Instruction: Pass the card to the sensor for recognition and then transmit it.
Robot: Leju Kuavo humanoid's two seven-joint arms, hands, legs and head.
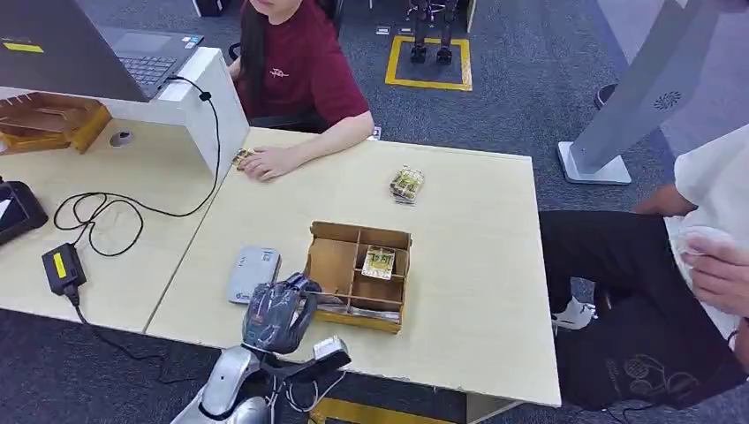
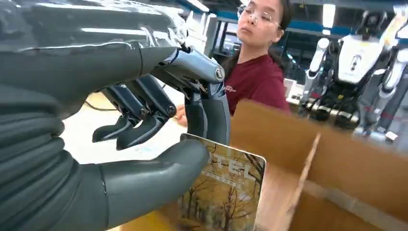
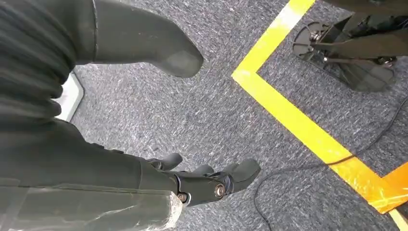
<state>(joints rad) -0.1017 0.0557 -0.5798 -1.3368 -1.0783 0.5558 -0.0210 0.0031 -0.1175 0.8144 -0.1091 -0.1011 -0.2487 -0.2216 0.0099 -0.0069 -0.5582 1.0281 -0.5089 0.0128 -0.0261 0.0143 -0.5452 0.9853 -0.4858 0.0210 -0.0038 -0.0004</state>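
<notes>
My left hand [image 1: 277, 314] hangs over the near left corner of a divided cardboard box [image 1: 334, 265]. In the left wrist view the hand [image 2: 144, 144] pinches a card [image 2: 226, 192] printed with autumn trees between thumb and fingers, just above the box [image 2: 337, 163]. Another card [image 1: 378, 261] lies in a right-hand compartment of the box. The grey card sensor [image 1: 253, 272] lies flat on the table just left of the box, close to my hand. My right hand [image 3: 159, 178] hangs over grey carpet, fingers apart and holding nothing.
A stack of cards [image 1: 406, 184] lies farther back on the table. A person in a red shirt [image 1: 300, 62] sits opposite with a hand [image 1: 269, 163] on the table. Another person [image 1: 707, 230] sits at the right. Cables and a black adapter [image 1: 64, 268] lie at the left.
</notes>
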